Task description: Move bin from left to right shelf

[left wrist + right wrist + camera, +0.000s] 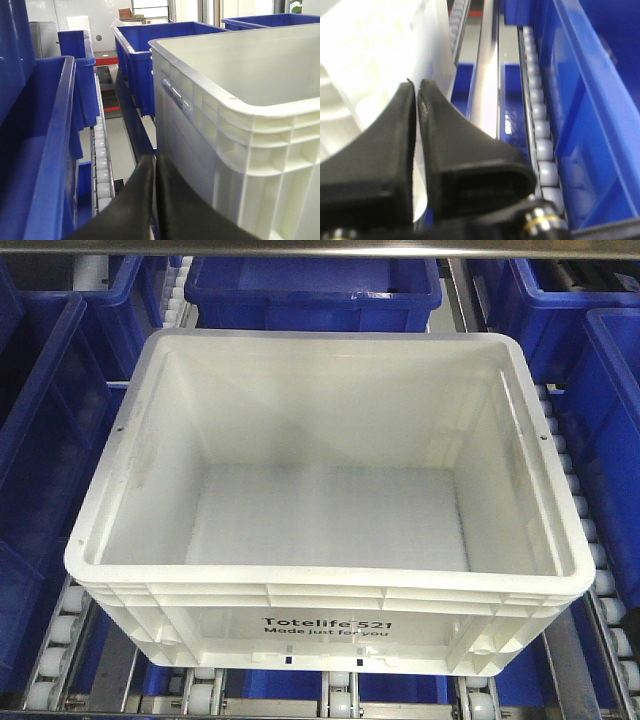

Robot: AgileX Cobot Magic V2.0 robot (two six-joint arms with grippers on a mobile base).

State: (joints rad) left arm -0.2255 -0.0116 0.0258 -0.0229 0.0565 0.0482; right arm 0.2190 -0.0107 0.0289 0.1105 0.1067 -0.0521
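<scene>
The bin [330, 585], a large white crate with a ribbed rim and "Totelife 521" on its front, fills the middle of the front view, sitting empty on roller tracks. No gripper shows in that view. In the left wrist view my left gripper [155, 162] is shut with nothing between its black fingers, low beside the bin's [260, 150] left outer wall. The right wrist view has my right gripper [416, 87] shut and empty too, close against the bin's [370, 55] right outer wall. Whether either gripper touches the wall I cannot tell.
Blue plastic bins surround the white one: behind it [315, 290], to the left [40, 440] and to the right [610, 390]. White roller tracks [580, 490] run between them. A blue bin [40, 150] and rollers [101, 165] flank my left gripper; a blue bin [600, 100] and rollers [540, 130] flank my right.
</scene>
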